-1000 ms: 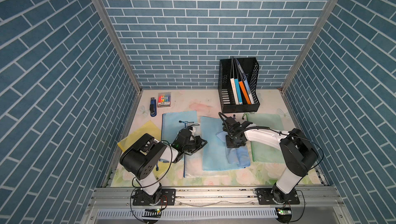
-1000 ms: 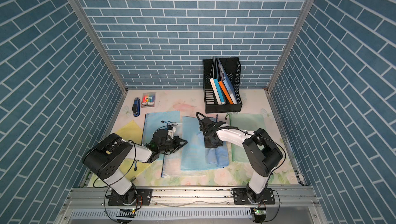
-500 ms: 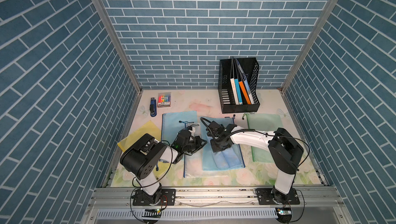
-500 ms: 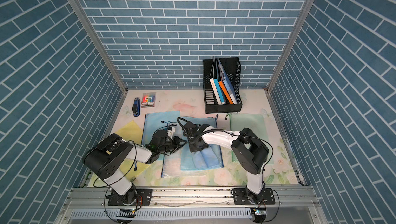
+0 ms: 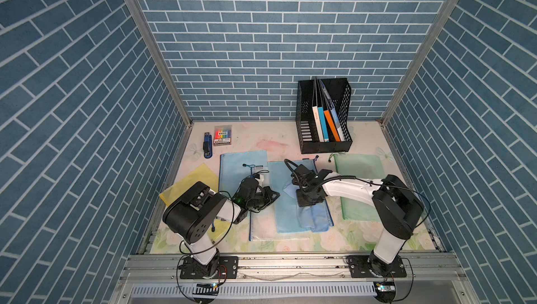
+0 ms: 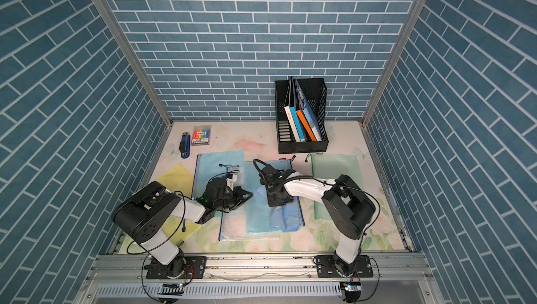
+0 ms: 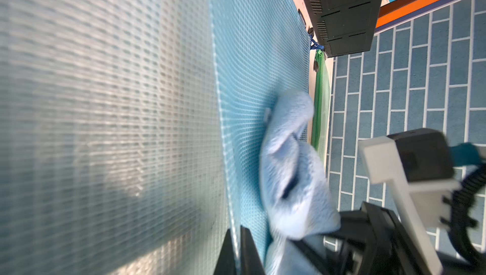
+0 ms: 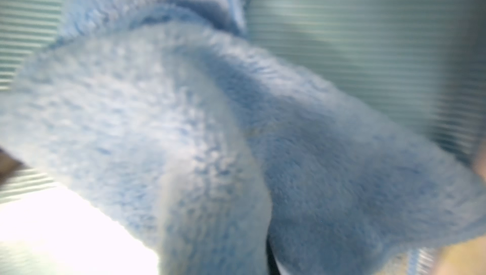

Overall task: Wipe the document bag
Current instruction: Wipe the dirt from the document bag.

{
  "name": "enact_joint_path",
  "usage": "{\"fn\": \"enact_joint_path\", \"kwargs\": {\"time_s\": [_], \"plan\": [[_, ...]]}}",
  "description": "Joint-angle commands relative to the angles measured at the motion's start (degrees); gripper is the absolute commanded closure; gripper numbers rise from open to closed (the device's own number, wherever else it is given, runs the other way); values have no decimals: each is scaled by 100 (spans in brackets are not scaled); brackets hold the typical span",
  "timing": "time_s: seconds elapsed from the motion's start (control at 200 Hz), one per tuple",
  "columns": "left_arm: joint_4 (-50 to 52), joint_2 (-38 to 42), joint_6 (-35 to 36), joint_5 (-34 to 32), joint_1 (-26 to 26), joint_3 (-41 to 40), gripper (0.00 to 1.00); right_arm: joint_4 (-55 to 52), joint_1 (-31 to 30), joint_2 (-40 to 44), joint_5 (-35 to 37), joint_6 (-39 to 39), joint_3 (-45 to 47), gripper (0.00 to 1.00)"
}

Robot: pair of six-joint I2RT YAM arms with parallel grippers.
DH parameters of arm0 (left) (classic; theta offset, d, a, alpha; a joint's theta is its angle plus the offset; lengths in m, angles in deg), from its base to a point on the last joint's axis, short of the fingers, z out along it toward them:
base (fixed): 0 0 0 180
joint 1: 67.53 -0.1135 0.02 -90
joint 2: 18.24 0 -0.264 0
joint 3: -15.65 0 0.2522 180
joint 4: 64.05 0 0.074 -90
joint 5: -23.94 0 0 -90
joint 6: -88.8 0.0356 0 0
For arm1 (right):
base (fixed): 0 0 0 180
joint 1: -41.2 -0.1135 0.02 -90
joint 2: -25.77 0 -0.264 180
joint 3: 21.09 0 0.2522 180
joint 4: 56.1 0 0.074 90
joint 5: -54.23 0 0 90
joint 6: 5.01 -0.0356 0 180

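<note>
In both top views, flat mid-table on a clear mesh bag (image 5: pixel 261 227): the blue document bag (image 5: pixel 286 218), with the right gripper (image 5: pixel 309 200) clamped tight on a pale blue cloth (image 5: pixel 312 219) pressed to its surface, and the left gripper (image 6: pixel 245 195) closed at its left edge. Through the left wrist, fingers together at the bag's seam, whether pinching it impossible to tell, cloth bunched just beyond. Through the right wrist, only blurred cloth against mesh, jaws hidden.

Both arms reach low and inward, left gripper (image 5: pixel 270 197) closed and nearly flat, right gripper (image 5: pixel 309 201) clamped, pointing down
</note>
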Motion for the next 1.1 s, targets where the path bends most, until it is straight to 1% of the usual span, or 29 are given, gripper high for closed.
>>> {"fn": "enact_joint_path", "kwargs": {"time_s": [0.0, 0.105, 0.18, 0.285, 0.37, 0.43, 0.49, 0.665, 0.69, 0.715, 0.8, 0.85, 0.89, 0.935, 1.095], "plan": [[-133, 73, -1, -27, 9, -75, 100, -372, 233, 392, 407, -185, 331, 100], [-160, 86, -20, -35, 12, -102, 100, -512, 292, 404, 482, -132, 306, 100], [-175, 68, -45, -35, 24, -102, 100, -471, 215, 316, 348, -156, 200, 100], [-228, 51, -85, -35, 47, -110, 100, -305, -164, 81, 195, -210, -95, 100], [-231, 38, -85, -44, 63, -110, 100, -369, -551, -290, 160, -203, -593, 100], [-233, 33, -89, -44, 64, -110, 100, -448, -705, -558, 176, -189, -880, 100], [-228, 44, -79, -44, 62, -116, 100, -425, -719, -718, 189, -206, -935, 100], [-146, 11, 66, -105, 63, -75, 100, -259, -514, -817, 180, -144, -545, 100], [-154, 5, 83, -112, 62, -84, 98, -217, -487, -792, 161, -126, -476, 100], [-168, -4, 86, -114, 69, -84, 93, -193, -470, -781, 158, -115, -426, 100], [-318, -57, 76, -105, 53, -110, 66, -136, -457, -780, 105, -62, -340, 100], [-316, -76, 96, -105, 40, -83, 58, -76, -460, -805, 26, -49, -314, 100], [-319, -86, 112, -105, 4, -75, 54, -17, -460, -831, -31, -46, -293, 100], [-317, -111, 130, -96, -36, -50, 52, 6, -464, -865, -52, -61, -292, 100], [30, -148, 477, -37, -200, 271, 52, 38, -468, -921, -123, -44, -276, 100]]}}
